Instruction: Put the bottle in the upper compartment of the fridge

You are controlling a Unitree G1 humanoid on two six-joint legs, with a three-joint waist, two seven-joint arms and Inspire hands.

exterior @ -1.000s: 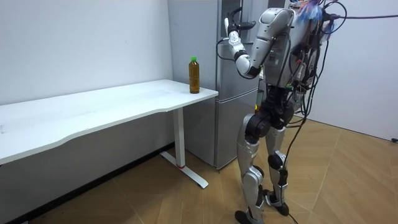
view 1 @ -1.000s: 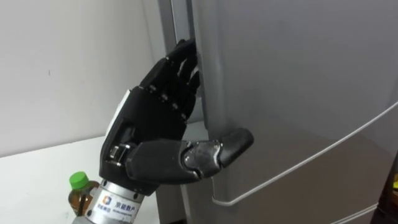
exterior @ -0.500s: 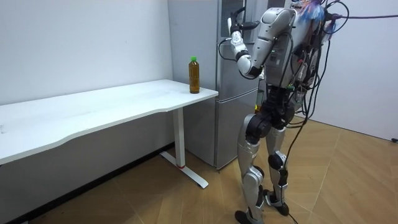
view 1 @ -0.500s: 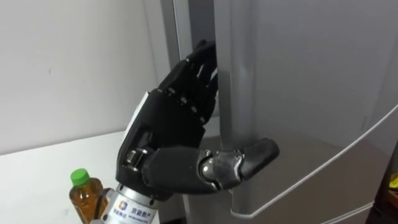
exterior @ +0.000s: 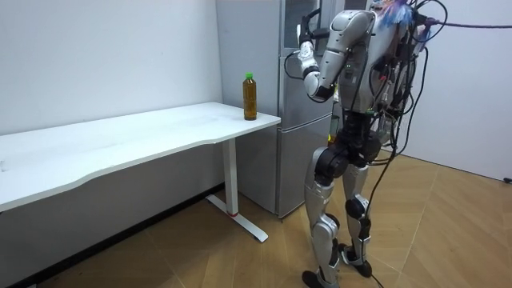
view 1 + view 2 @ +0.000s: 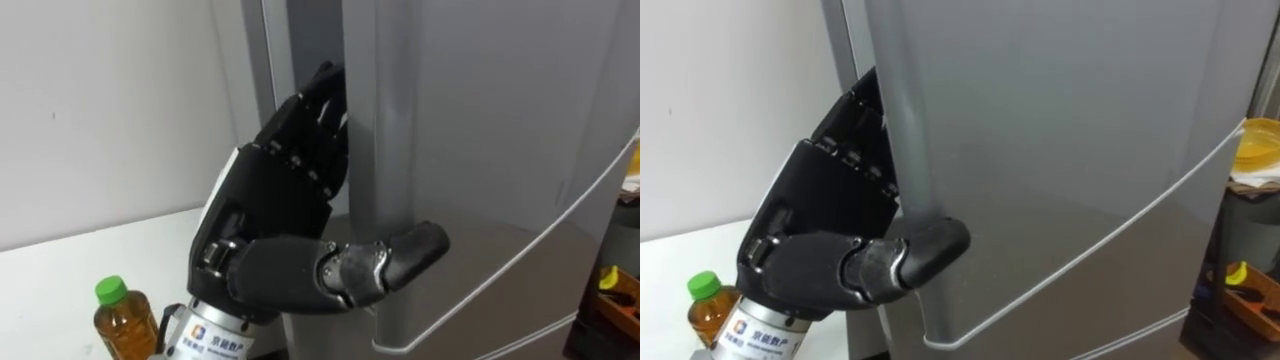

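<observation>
Left eye view | left hand point(image 6: 270, 230) hooked open around fridge door point(image 6: 480, 150) edge | bottle point(image 6: 122, 325) cut off

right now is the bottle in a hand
No, the bottle stands on the table while the left hand is hooked open around the fridge door's edge.

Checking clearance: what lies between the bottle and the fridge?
Only a bare corner of the table separates bottle from fridge, seen in the room view.

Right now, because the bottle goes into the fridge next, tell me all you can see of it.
The bottle looks like clear plastic holding amber liquid, with a green cap. It stands upright near the end of the white table beside the fridge. Nothing touches it; the left hand is hooked open around the fridge door's edge instead.
</observation>
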